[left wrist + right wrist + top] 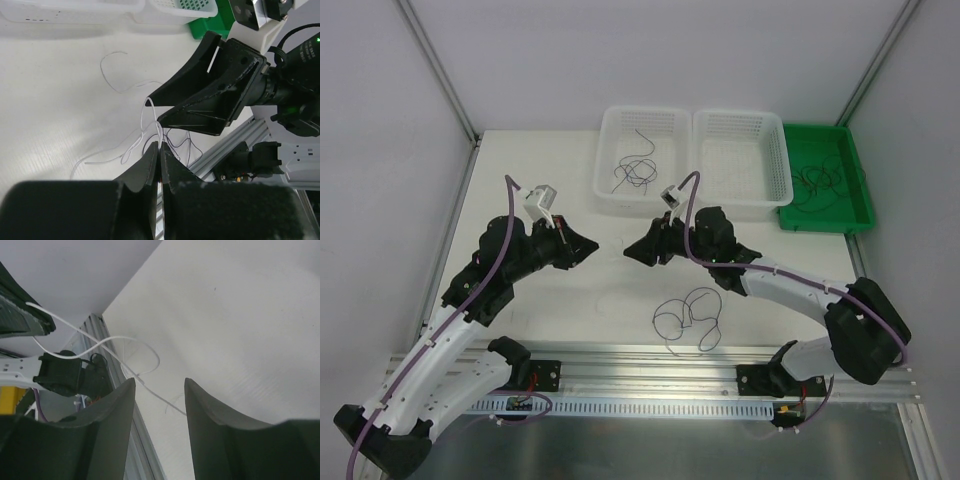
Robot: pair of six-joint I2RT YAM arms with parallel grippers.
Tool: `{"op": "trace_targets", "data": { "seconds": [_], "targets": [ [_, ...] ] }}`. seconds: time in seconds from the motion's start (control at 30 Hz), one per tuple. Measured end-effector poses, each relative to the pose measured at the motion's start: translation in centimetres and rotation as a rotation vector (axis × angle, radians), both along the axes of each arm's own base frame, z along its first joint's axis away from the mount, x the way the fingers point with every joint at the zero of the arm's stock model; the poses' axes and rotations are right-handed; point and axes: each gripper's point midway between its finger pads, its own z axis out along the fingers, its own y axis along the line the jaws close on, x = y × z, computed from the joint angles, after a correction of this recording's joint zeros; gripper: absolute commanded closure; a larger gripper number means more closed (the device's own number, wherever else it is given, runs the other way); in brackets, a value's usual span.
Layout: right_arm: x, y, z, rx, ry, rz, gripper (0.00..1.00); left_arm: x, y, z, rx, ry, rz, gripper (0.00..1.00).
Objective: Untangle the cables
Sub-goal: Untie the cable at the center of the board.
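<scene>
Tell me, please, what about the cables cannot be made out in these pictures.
- Top view: the strand between left gripper and right gripper is too thin to see.
- Top view: cables in the green tray are too small to count.
- Right wrist view: the strand's far end is hidden behind a finger.

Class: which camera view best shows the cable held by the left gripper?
Left wrist: the shut left gripper pinches the thin cable close up. The right wrist view shows that cable trailing away; the top view shows loops on the table, not the pinch.
</scene>
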Motion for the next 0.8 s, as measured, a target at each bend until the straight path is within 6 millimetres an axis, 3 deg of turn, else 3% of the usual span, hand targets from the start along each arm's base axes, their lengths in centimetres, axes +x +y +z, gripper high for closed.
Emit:
{"op": "trace_targets", "data": {
  "seconds": [0.4,0.5,0.7,0.8],
  "targets": [
    [1.3,1.6,1.5,0.185,0.109,-0.041,0.61,0.0,-0.6,0.6,-0.036,-0.012,-0.018,1.00],
    [1.4,1.9,1.4,0.202,0.129,-0.039,0.69,0.0,-0.6,0.6,-0.039,-0.017,-0.018,1.00],
    [0.9,2.3,1.1,0.207,0.158,-0.006,0.96,0.2,-0.5,0.4,-0.040,-0.026,-0.012,1.00],
    [1.0,2.3,0.6,0.156,0.145,-0.002,0.99,0.4,0.0,-0.1,-0.028,-0.032,0.018,1.00]
  ]
}}
